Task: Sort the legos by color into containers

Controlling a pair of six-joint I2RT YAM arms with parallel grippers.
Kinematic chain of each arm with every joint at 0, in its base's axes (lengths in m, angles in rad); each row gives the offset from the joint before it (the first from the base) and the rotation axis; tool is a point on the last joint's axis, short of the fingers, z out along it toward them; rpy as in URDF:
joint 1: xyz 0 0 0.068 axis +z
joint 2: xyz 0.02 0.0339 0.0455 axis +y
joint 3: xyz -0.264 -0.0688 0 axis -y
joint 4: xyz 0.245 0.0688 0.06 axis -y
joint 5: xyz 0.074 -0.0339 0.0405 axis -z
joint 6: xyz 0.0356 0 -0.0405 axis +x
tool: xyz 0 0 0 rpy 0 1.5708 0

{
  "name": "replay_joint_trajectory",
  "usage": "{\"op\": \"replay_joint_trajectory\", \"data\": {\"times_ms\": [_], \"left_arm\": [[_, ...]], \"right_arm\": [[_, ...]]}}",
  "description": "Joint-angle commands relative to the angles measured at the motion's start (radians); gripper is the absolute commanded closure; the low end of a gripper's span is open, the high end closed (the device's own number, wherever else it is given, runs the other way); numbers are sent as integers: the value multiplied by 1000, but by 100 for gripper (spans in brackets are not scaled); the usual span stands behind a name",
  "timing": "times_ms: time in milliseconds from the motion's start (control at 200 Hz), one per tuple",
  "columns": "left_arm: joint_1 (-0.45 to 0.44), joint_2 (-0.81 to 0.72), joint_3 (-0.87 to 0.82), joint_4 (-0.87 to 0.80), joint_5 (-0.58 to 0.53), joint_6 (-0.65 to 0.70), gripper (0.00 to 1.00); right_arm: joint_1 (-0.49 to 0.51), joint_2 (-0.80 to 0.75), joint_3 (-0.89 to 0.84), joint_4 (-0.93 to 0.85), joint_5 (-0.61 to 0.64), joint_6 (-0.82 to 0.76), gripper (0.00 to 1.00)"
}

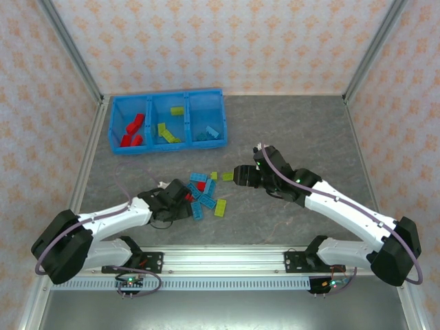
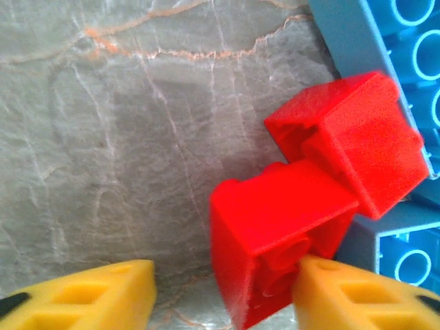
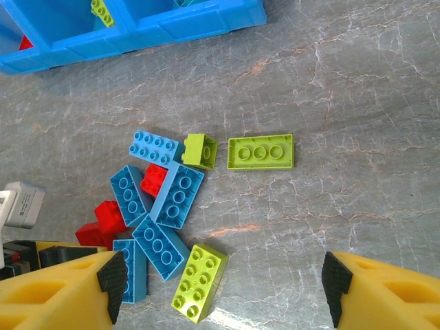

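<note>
I see the loose studded plastic legos (image 1: pixel 206 196) piled mid-table on the grey stone-look tabletop (image 1: pixel 289 130), btwn both grippers. Count from right wrist view: 5 light blue bricks (image 3: pixel 177 194), 3 red bricks (image 3: pixel 154 180), 3 yellow-green bricks (image 3: pixel 199 282). One long yellow-green brick (image 3: pixel 260 151) lies underside up, long axis across that view; the blue ones sit at mixed angles. The long shallow bright blue plastic bin (image 1: pixel 168 147) has 3 compartments and runs left-right at far left. Red is in its left one, yellow-green in the middle, light blue on the right; can't count those. Left gripper (image 2: pixel 223 289) is spread, with a tilted red brick (image 2: pixel 275 234) btwn its yellow fingers (image 2: pixel 82 295), touching only the finger at view right. Right gripper (image 3: pixel 223 285) is spread wide, empty, near the pile.
</note>
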Motion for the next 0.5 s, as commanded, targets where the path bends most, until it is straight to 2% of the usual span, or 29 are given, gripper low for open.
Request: {"op": "replay_joint_trajectory", "data": {"times_ms": [0,250,495], "left_arm": [[25,53,-9,127,-31,15,56],[33,-82,-36,72,-68,9,74],[78,-299,-19,-58,-174,16,75]], "right_arm": [[5,-8,32,-21,22,15,23],[9,2,36,-17,21,17,23],[12,5,43,-13,19,17,23]]}}
